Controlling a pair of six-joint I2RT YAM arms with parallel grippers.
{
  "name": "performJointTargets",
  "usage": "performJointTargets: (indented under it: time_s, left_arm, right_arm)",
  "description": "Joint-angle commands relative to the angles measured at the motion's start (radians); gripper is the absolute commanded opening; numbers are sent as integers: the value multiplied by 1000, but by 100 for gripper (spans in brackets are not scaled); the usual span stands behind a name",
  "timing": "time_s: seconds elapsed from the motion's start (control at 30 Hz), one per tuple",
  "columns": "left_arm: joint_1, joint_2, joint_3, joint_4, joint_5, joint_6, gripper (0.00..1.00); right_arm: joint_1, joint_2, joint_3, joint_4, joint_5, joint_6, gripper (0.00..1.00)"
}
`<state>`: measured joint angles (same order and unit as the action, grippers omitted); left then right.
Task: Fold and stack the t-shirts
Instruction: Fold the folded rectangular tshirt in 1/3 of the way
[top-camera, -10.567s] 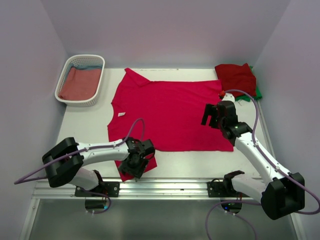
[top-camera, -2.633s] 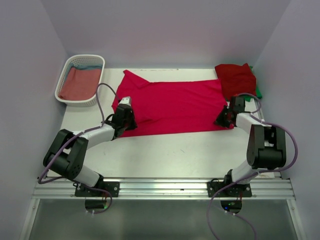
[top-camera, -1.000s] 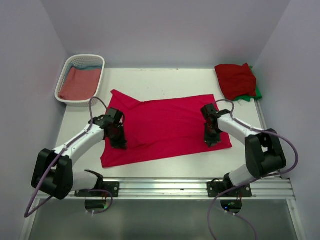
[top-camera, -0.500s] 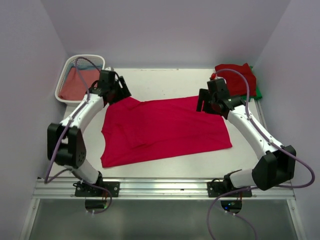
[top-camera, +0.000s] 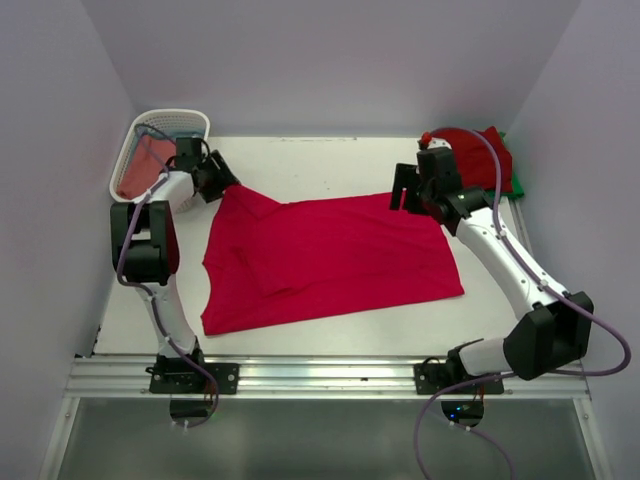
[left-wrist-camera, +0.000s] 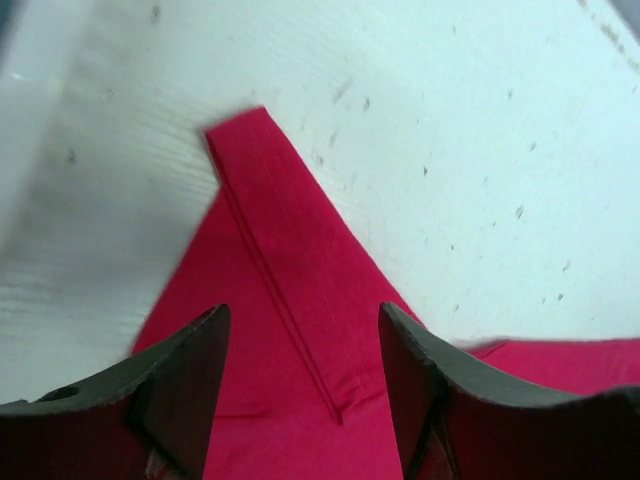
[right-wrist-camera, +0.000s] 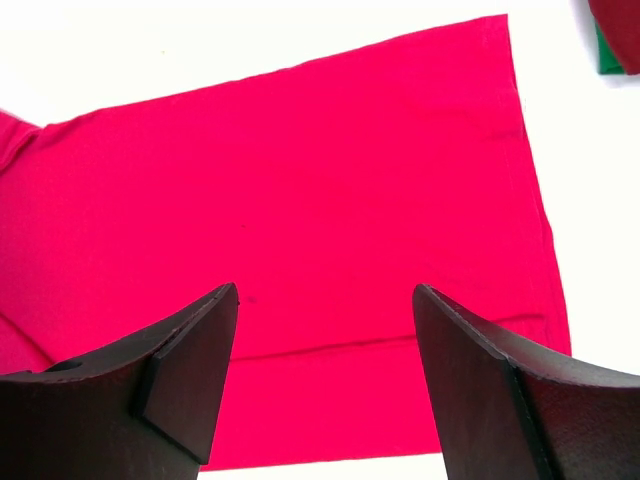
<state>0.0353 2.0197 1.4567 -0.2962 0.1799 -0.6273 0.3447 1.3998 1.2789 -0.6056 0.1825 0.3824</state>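
Observation:
A bright crimson t-shirt (top-camera: 330, 260) lies flat and folded in half lengthwise across the middle of the table. One sleeve (left-wrist-camera: 265, 200) points to the back left. My left gripper (top-camera: 213, 180) hovers open over that sleeve, with nothing between its fingers (left-wrist-camera: 180, 390). My right gripper (top-camera: 407, 197) hangs open above the shirt's far right corner, and the red cloth (right-wrist-camera: 300, 180) fills the view below it. A folded darker red t-shirt (top-camera: 472, 152) rests on a green one (top-camera: 516, 186) at the back right.
A white slatted basket (top-camera: 190, 120) stands at the back left, holding a dusty-red t-shirt (top-camera: 135, 170) and a blue one (top-camera: 180, 131). The left arm reaches close beside it. Walls close in the table on three sides.
Both grippers have let go of the crimson shirt, opened and moved from its near half to its far edge. The left one has since slid further toward the basket.

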Motion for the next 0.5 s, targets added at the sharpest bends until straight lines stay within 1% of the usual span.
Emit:
performJointTargets:
  time_s: [0.0, 0.13, 0.3, 0.47]
  left_arm:
    - [41, -19, 22, 101, 72, -35, 63]
    - [44, 2, -1, 103, 96, -66, 59]
    - [54, 25, 4, 120, 86, -78, 58]
    - [58, 50, 45, 92, 7, -61, 58]
  right_arm:
    - [-3, -64, -33, 30, -6, -17, 74]
    - [-3, -59, -43, 18, -11, -2, 72]
    - [-3, -62, -58, 10, -20, 3, 70]
    - [-3, -77, -84, 12, -25, 3, 68]
